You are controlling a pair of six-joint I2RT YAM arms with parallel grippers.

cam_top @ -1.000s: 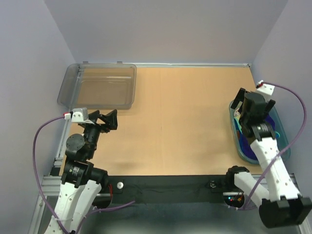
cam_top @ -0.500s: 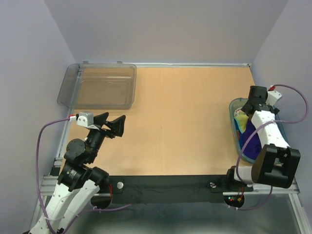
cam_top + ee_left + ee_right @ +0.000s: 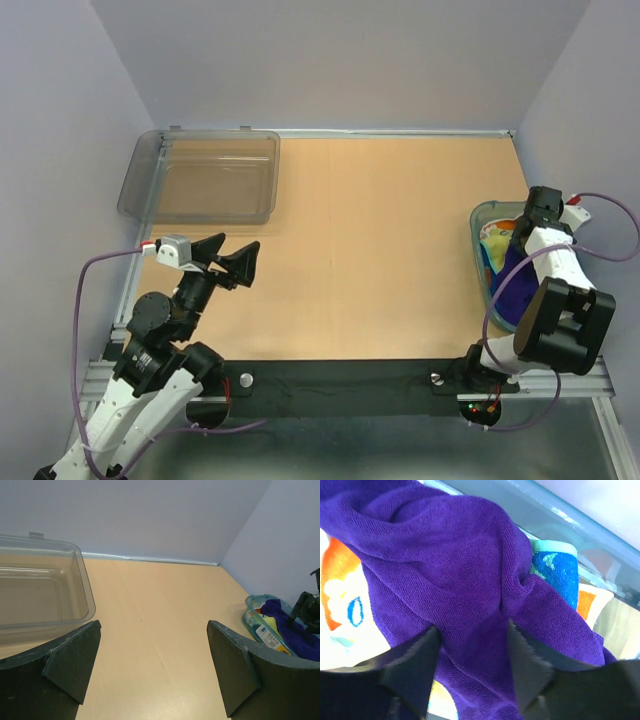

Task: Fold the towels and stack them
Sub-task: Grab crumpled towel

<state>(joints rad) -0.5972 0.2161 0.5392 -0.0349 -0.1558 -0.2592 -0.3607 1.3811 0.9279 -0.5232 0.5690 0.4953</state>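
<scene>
Fingers of right gripper (image 3: pixel 472 630) stand apart, pressed either side of a ridge in purple towel (image 3: pixel 445 550) — not yet pinched; white-orange towel (image 3: pixel 340 575) and blue-teal towel (image 3: pixel 554 572) lie under it, all bunched in teal basket (image 3: pixel 478 215) at right edge of table (image 3: pixel 380 250). Step looks like first pick: next needs jaws shut on purple only, then lift w/o dragging the others or catching basket rim. Left gripper (image 3: pixel 152 630) hovers over table near grey bin (image 3: pixel 200 180), fingers wide w/ nothing between — well apart from basket.

right claw (image 3: pixel 472 627) spread over bunched purple towel (image 3: pixel 445 570); white orange-print towel (image 3: pixel 335 595) at left, teal basket (image 3: pixel 560 515) behind.
</scene>
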